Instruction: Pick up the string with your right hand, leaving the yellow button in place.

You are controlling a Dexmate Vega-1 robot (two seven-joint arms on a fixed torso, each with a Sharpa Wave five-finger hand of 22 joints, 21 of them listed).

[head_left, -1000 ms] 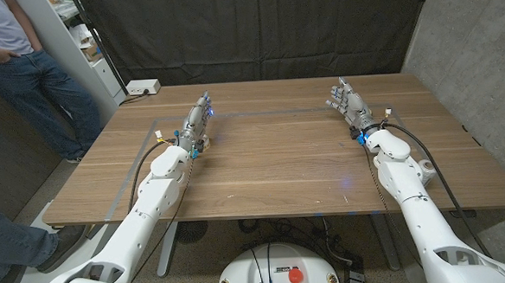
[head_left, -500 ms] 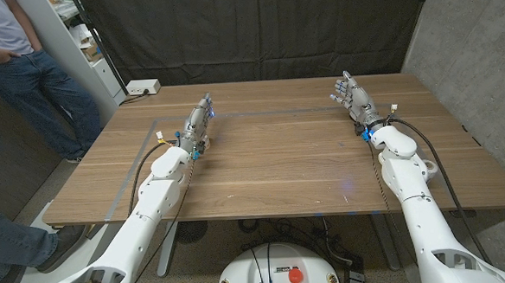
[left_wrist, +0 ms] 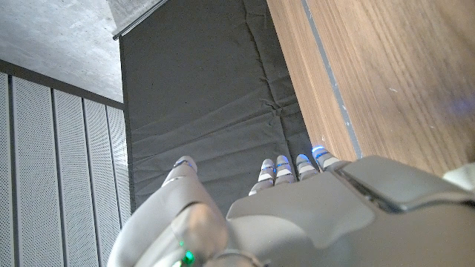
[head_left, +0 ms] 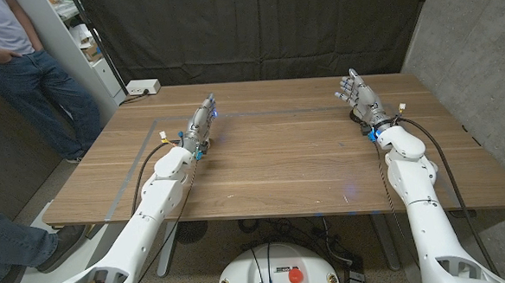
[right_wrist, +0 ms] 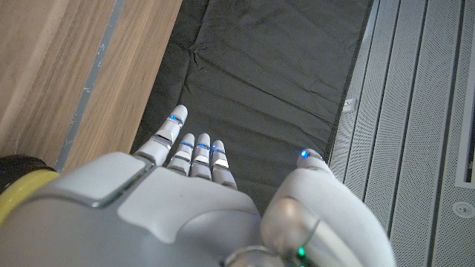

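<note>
Now right hand farther toward far right, fingers spread, empty; left hand unmoved, fingers straight, empty.

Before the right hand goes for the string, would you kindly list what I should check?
1. Right hand empty, fingers apart: ok.
2. String located: cannot tell; something dark lies under the right hand in the head view.
3. Button located: cannot tell; a yellow edge shows beside the hand in the right wrist view.
4. Left hand empty and well apart from the right: ok.
5. Person away from the table: ok.
</note>
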